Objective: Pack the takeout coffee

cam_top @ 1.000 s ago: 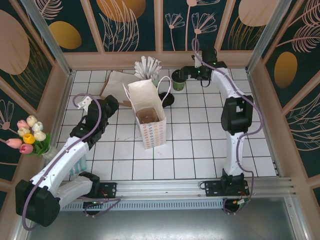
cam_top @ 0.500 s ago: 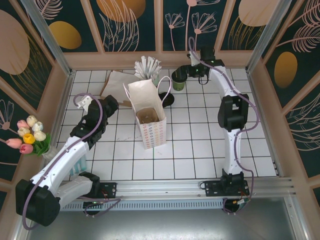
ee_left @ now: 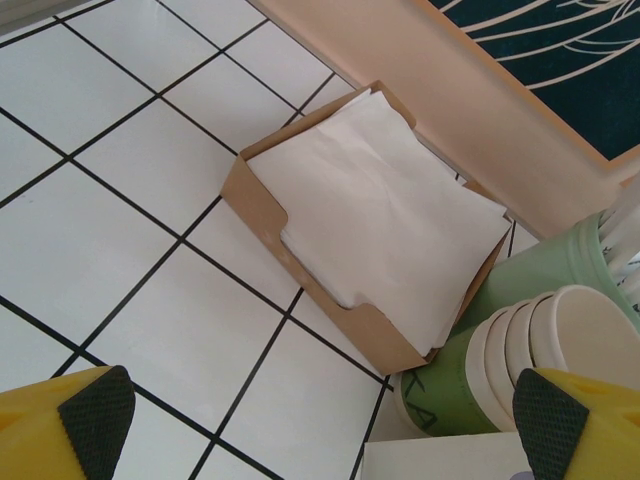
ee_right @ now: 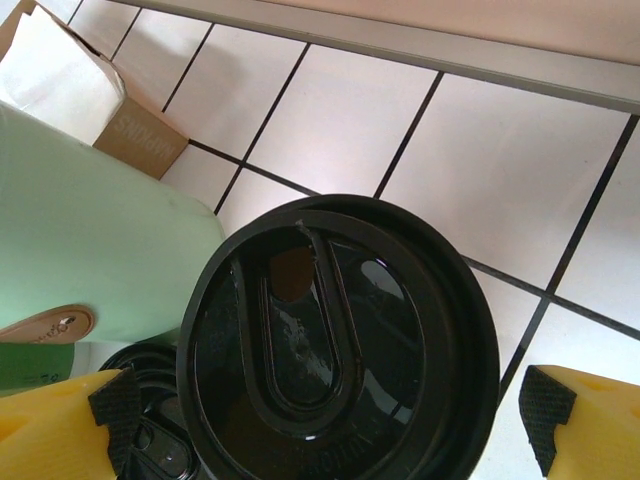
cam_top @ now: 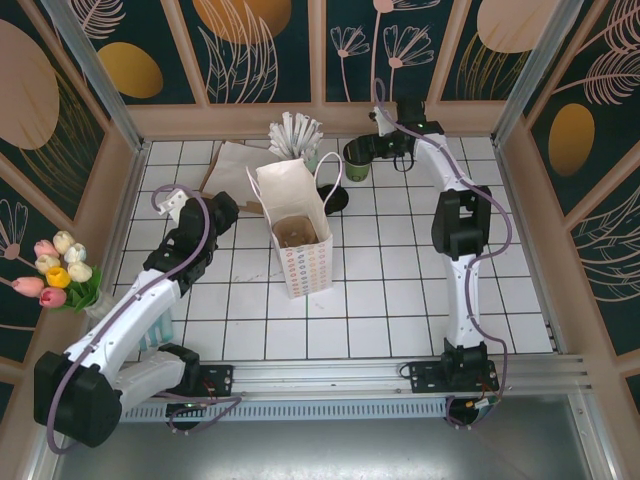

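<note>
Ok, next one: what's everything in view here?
takeout coffee: one, dark green, black lid, far middle of table
paper bag: one, white, centre, upright, open
pulp carrier: one, brown, inside the bag
straw holder: one, pale mint, beside the coffee
napkin tray: one, brown, white napkins, far left
spare cups: one stack, green, standing by the tray
loose lid: one, black, behind the bag
tulips: one bunch, pink and cream, left edge
left pincer: yellow, open, over tiles near the tray
right pincer: yellow, open, either side of the coffee
</note>
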Action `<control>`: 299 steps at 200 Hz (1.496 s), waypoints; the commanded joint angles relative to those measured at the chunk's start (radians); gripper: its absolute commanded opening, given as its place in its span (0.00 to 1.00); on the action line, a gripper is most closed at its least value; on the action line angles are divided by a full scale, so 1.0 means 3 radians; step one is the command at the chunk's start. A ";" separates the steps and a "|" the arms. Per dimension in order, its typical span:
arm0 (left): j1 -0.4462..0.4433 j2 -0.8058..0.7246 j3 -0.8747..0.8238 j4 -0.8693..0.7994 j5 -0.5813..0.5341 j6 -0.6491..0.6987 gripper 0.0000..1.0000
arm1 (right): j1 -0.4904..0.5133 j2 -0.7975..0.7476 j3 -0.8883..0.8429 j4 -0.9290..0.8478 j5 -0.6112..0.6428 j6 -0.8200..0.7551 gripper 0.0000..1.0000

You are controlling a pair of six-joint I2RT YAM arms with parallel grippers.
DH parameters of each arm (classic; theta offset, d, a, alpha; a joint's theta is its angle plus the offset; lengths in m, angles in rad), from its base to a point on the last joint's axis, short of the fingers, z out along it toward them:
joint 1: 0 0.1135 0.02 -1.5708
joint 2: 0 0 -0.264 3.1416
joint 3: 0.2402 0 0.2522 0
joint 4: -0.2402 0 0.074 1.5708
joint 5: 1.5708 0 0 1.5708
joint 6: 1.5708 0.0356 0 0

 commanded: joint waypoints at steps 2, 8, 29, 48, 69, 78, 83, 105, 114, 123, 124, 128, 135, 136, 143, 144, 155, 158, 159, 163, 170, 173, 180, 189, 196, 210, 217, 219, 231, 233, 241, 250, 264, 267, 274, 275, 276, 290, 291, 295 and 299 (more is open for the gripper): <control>0.0008 0.0038 0.0080 0.0081 0.0026 0.0091 0.99 | 0.0027 0.0122 0.0173 0.0015 -0.0093 -0.0065 0.99; 0.0005 0.0048 0.0080 0.0081 0.0027 0.0093 0.98 | 0.0029 0.0136 0.0189 0.0015 -0.0093 -0.0066 0.99; 0.0006 0.0064 0.0082 0.0084 0.0040 0.0104 0.98 | 0.0034 0.0185 0.0250 0.0009 -0.0123 -0.0068 0.99; 0.0008 0.0084 0.0081 0.0087 0.0052 0.0111 0.99 | 0.0037 0.0211 0.0288 0.0000 -0.0169 -0.0086 0.99; 0.0008 0.0104 0.0081 0.0087 0.0063 0.0123 0.98 | 0.0055 0.0229 0.0299 0.0009 -0.0203 -0.0099 0.99; 0.0008 0.0110 0.0081 0.0089 0.0071 0.0129 0.99 | 0.0059 0.0234 0.0299 0.0021 -0.0200 -0.0102 0.99; 0.0006 0.0115 0.0081 0.0089 0.0073 0.0132 0.99 | 0.0062 0.0238 0.0299 0.0030 -0.0193 -0.0102 0.99; 0.0008 0.0125 0.0081 0.0087 0.0083 0.0138 0.98 | 0.0070 0.0264 0.0319 0.0052 -0.0175 -0.0082 0.99; 0.0007 0.0124 0.0081 0.0087 0.0083 0.0140 0.98 | 0.0069 0.0279 0.0339 0.0050 -0.0165 -0.0076 0.99; 0.0005 0.0130 0.0081 0.0087 0.0086 0.0152 0.98 | 0.0070 0.0300 0.0367 0.0031 -0.0175 -0.0079 0.98; 0.0007 0.0131 0.0081 0.0087 0.0089 0.0152 0.99 | 0.0068 0.0301 0.0372 0.0029 -0.0175 -0.0078 0.98; 0.0008 0.0131 0.0081 0.0087 0.0088 0.0156 0.98 | 0.0069 0.0310 0.0384 0.0020 -0.0181 -0.0085 0.98; 0.0007 0.0135 0.0081 0.0087 0.0091 0.0160 0.98 | 0.0069 0.0321 0.0406 0.0007 -0.0175 -0.0081 0.98; 0.0008 0.0135 0.0081 0.0087 0.0092 0.0162 0.99 | 0.0070 0.0324 0.0411 0.0005 -0.0175 -0.0082 0.98; 0.0007 0.0136 0.0081 0.0087 0.0092 0.0168 0.98 | 0.0070 0.0334 0.0421 0.0000 -0.0170 -0.0083 0.98; 0.0005 0.0136 0.0081 0.0087 0.0090 0.0168 0.98 | 0.0070 0.0336 0.0421 -0.0001 -0.0170 -0.0082 0.98; 0.0005 0.0143 0.0081 0.0088 0.0092 0.0176 0.98 | 0.0069 0.0341 0.0422 0.0001 -0.0157 -0.0077 0.97; 0.0008 0.0146 0.0081 0.0092 0.0089 0.0177 0.98 | 0.0070 0.0342 0.0422 0.0001 -0.0155 -0.0076 0.97; 0.0005 0.0146 0.0081 0.0092 0.0090 0.0177 0.98 | 0.0070 0.0342 0.0425 0.0002 -0.0152 -0.0076 0.97; 0.0004 0.0147 0.0081 0.0091 0.0089 0.0178 0.98 | 0.0068 0.0342 0.0426 -0.0003 -0.0149 -0.0071 0.97; 0.0007 0.0151 0.0081 0.0092 0.0092 0.0181 0.98 | 0.0069 0.0347 0.0429 -0.0007 -0.0140 -0.0076 0.97; 0.0005 0.0156 0.0082 0.0094 0.0097 0.0182 0.98 | 0.0066 0.0347 0.0424 -0.0008 -0.0132 -0.0073 0.97; 0.0006 0.0159 0.0081 0.0092 0.0100 0.0188 0.98 | 0.0071 0.0352 0.0424 -0.0010 -0.0117 -0.0073 0.97; 0.0008 0.0164 0.0081 0.0092 0.0101 0.0193 0.98 | 0.0074 0.0357 0.0427 -0.0013 -0.0087 -0.0075 0.98; 0.0008 0.0166 0.0081 0.0094 0.0106 0.0193 0.99 | 0.0079 0.0362 0.0429 -0.0013 -0.0075 -0.0081 0.98; 0.0007 0.0172 0.0079 0.0092 0.0105 0.0199 0.98 | 0.0081 0.0368 0.0427 -0.0013 -0.0072 -0.0080 0.98; 0.0005 0.0176 0.0076 0.0092 0.0112 0.0203 0.98 | 0.0081 0.0368 0.0427 -0.0011 -0.0073 -0.0081 0.97; 0.0006 0.0176 0.0078 0.0092 0.0109 0.0204 0.99 | 0.0085 0.0368 0.0427 -0.0010 -0.0073 -0.0082 0.97; 0.0008 0.0172 0.0071 0.0092 0.0110 0.0210 0.98 | 0.0082 0.0368 0.0428 -0.0001 -0.0087 -0.0067 0.95; 0.0008 0.0175 0.0070 0.0092 0.0110 0.0208 0.99 | 0.0085 0.0368 0.0425 0.0000 -0.0092 -0.0064 0.94; 0.0008 0.0172 0.0071 0.0092 0.0109 0.0209 0.98 | 0.0086 0.0373 0.0429 0.0007 -0.0098 -0.0046 0.93; 0.0007 0.0173 0.0068 0.0092 0.0110 0.0209 0.98 | 0.0083 0.0382 0.0427 0.0011 -0.0106 -0.0033 0.91; 0.0007 0.0172 0.0069 0.0092 0.0111 0.0215 0.98 | 0.0086 0.0391 0.0427 0.0020 -0.0098 -0.0019 0.87; 0.0008 0.0170 0.0070 0.0092 0.0109 0.0217 0.98 | 0.0085 0.0393 0.0427 0.0020 -0.0098 -0.0014 0.87; 0.0007 0.0172 0.0068 0.0092 0.0108 0.0219 0.98 | 0.0086 0.0393 0.0427 0.0018 -0.0090 -0.0014 0.86; 0.0007 0.0169 0.0067 0.0092 0.0105 0.0219 0.99 | 0.0086 0.0396 0.0427 0.0021 -0.0089 -0.0014 0.86; 0.0008 0.0170 0.0066 0.0092 0.0104 0.0219 0.99 | 0.0086 0.0394 0.0427 0.0019 -0.0089 -0.0012 0.86; 0.0008 0.0166 0.0067 0.0087 0.0104 0.0222 0.99 | 0.0085 0.0393 0.0427 0.0023 -0.0069 0.0002 0.84; 0.0008 0.0166 0.0069 0.0087 0.0106 0.0223 0.98 | 0.0086 0.0393 0.0427 0.0020 -0.0068 0.0004 0.84; 0.0006 0.0162 0.0071 0.0087 0.0103 0.0229 0.98 | 0.0085 0.0394 0.0432 0.0017 -0.0067 0.0004 0.83; 0.0008 0.0161 0.0069 0.0087 0.0105 0.0229 0.99 | 0.0085 0.0389 0.0439 0.0013 -0.0063 0.0008 0.82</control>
